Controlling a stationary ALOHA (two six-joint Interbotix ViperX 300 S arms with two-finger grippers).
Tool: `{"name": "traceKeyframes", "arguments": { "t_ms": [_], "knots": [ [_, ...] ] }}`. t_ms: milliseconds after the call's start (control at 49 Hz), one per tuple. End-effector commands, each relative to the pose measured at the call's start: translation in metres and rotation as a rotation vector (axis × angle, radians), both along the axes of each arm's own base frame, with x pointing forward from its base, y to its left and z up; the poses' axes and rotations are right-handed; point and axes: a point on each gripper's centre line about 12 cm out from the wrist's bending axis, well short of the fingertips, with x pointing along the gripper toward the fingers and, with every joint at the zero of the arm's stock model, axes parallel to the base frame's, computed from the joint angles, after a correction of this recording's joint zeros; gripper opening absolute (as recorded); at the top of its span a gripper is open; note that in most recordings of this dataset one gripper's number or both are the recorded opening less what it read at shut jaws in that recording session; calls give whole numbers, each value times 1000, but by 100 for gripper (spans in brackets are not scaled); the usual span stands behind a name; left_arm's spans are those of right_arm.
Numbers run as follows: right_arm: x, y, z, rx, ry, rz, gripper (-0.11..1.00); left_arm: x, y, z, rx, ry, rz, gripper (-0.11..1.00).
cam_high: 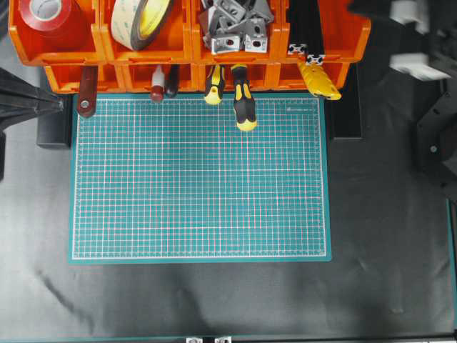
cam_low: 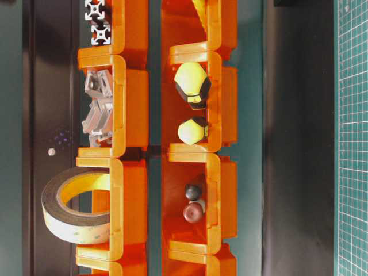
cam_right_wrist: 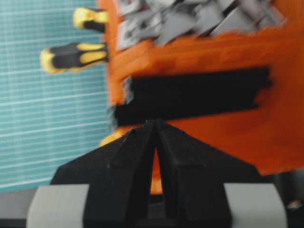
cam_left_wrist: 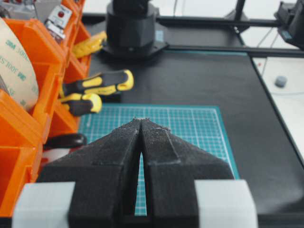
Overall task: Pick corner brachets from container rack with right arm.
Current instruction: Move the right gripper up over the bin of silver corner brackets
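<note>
The corner brackets [cam_high: 232, 25] are a heap of silver-grey angle pieces in the third upper bin of the orange container rack [cam_high: 178, 53]. They also show in the table-level view [cam_low: 98, 109] and, blurred, at the top of the right wrist view [cam_right_wrist: 190, 19]. My right arm [cam_high: 413, 43] is a blur at the rack's right end. My right gripper [cam_right_wrist: 155, 122] is shut and empty, hovering over the bin of black bars [cam_right_wrist: 194, 95], beside the bracket bin. My left gripper [cam_left_wrist: 141, 119] is shut and empty at the green mat's left edge.
The rack also holds a red tape roll [cam_high: 50, 14], a yellowish tape roll [cam_high: 139, 18] and black slotted bars [cam_high: 305, 32]. Yellow-black screwdriver handles [cam_high: 243, 107] and a yellow tool [cam_high: 319, 82] stick out of the lower bins over the green cutting mat [cam_high: 200, 179].
</note>
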Motion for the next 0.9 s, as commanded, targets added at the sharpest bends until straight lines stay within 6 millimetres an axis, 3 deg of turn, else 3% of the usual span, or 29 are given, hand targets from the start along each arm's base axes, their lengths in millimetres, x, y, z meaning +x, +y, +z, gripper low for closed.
{"name": "traceKeyframes", "arguments": {
  "t_ms": [0,286,368,490,592,654,878],
  "knots": [
    [17,-8,15,-41,-2,4,0,2,0,14,1,-34,-1,0],
    [58,-21,3,-47,43,5,4,2,-1,16,-5,-32,-5,0],
    [66,-24,2,-47,47,1,20,3,-1,14,-11,-20,-4,0],
    [75,-28,-4,-45,61,-3,59,3,-2,14,-20,-18,-5,0],
    [85,-29,-13,-44,70,-1,81,3,-2,15,-32,-21,-3,0],
    [89,-30,-16,-44,74,1,86,3,-2,18,-39,-27,-4,0],
    [103,-39,-30,-40,95,-12,85,3,-2,20,-43,-31,-5,0]
  ]
}}
